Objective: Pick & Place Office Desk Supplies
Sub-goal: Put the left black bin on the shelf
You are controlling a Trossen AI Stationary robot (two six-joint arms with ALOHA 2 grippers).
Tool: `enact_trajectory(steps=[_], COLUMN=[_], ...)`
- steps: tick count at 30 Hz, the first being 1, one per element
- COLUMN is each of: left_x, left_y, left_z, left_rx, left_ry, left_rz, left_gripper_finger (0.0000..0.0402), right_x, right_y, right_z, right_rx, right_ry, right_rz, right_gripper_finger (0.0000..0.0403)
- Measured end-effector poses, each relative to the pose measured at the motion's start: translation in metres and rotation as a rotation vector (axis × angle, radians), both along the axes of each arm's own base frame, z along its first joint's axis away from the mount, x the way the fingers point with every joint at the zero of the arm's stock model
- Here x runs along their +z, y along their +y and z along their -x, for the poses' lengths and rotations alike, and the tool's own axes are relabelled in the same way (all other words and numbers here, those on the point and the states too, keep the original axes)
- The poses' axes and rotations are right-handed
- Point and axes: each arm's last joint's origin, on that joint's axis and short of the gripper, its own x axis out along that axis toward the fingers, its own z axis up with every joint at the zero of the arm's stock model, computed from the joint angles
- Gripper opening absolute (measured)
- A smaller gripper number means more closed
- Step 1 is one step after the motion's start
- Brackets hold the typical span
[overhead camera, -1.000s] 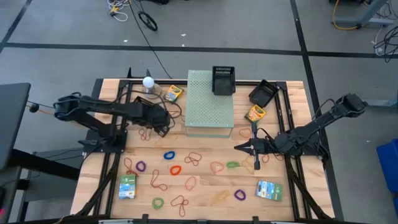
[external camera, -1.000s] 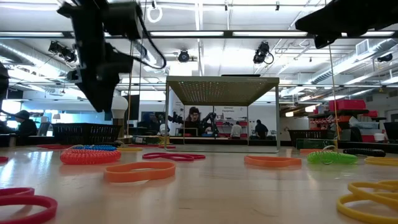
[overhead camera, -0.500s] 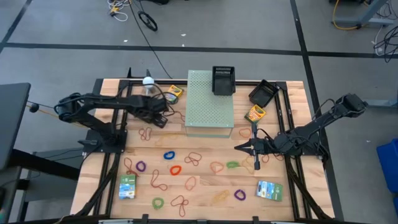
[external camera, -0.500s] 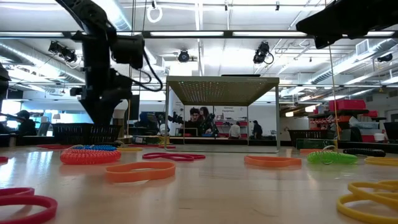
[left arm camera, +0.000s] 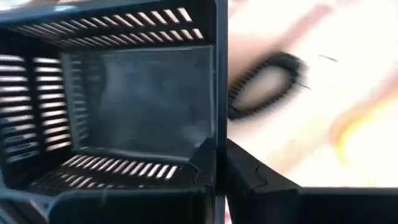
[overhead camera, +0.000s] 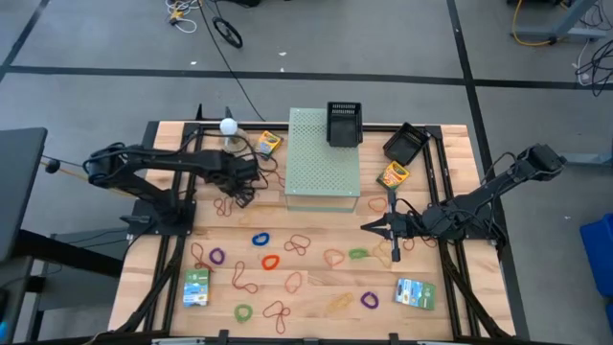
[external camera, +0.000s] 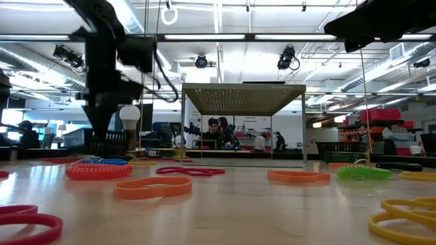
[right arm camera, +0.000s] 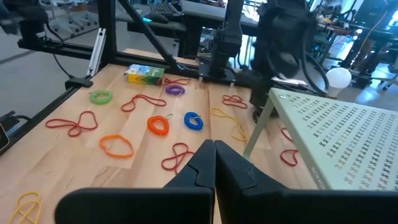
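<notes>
A black slotted basket [left arm camera: 124,106] stands on the table's far left part [external camera: 109,144]. My left gripper [overhead camera: 239,180] is down on it and shut on its wall. Beside it lies a black coiled band [left arm camera: 267,84]. Rubber bands in many colours [overhead camera: 263,239] are scattered over the wooden table. Two crayon boxes [overhead camera: 267,144] [overhead camera: 393,175] flank a perforated platform [overhead camera: 323,163]. Flat packets [overhead camera: 196,286] [overhead camera: 415,293] lie near the front edge. My right gripper [overhead camera: 367,227] hovers shut right of centre, holding nothing. My left gripper pinches the basket's side wall at its top rim [left arm camera: 216,112], one finger [left arm camera: 202,171] inside the basket and the other [left arm camera: 252,180] outside. The fingers come from above, pointing down. The basket's bottom appears to rest on the table.
A second black basket [overhead camera: 345,125] sits on the platform and a third [overhead camera: 405,144] lies tilted at the far right. A white ball on a base [overhead camera: 228,126] stands just behind the left gripper. People and another robot show in the room beyond [external camera: 218,129].
My left gripper has come down from above the table onto the black basket and taken hold of its wall. The right arm has kept still.
</notes>
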Motion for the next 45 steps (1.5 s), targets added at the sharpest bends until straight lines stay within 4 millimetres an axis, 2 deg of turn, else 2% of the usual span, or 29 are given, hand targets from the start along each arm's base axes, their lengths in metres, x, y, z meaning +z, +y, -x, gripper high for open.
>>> enact_trajectory(steps=[6, 10, 15, 18, 23, 32, 39, 45], left_x=[0.057, 0.100, 0.146, 0.162, 0.170, 0.161, 0.154, 0.139], left_y=[-0.035, -0.051, -0.045, -0.032, -0.003, 0.040, 0.057, 0.064], left_z=[-0.023, -0.029, -0.032, -0.040, -0.069, -0.119, -0.136, -0.146], left_rx=[-0.212, -0.333, -0.409, -0.479, -0.639, -0.801, -0.830, -0.797], left_ry=[-0.098, -0.126, -0.170, -0.180, -0.169, -0.101, -0.063, -0.027], left_rz=[-0.100, -0.214, -0.322, -0.375, -0.379, -0.330, -0.327, -0.317], left_gripper_finger=[0.0014, 0.0014, 0.0014, 0.0014, 0.0014, 0.0014, 0.0014, 0.0014], right_x=[0.000, 0.000, 0.000, 0.000, 0.000, 0.001, 0.000, 0.001], right_y=[-0.001, -0.001, -0.001, -0.001, -0.001, -0.001, -0.001, -0.001], right_z=[0.000, 0.000, 0.000, 0.000, 0.000, 0.000, 0.000, 0.000], right_rx=[-0.016, -0.018, -0.018, -0.017, -0.016, -0.016, -0.015, -0.014], right_ry=[-0.001, 0.000, 0.000, 0.000, -0.005, -0.006, -0.005, -0.006], right_rz=[0.003, 0.004, 0.004, 0.008, 0.009, 0.008, 0.009, 0.016], right_gripper_finger=[0.0002, 0.0002, 0.0002, 0.0002, 0.0002, 0.0002, 0.0002, 0.0002])
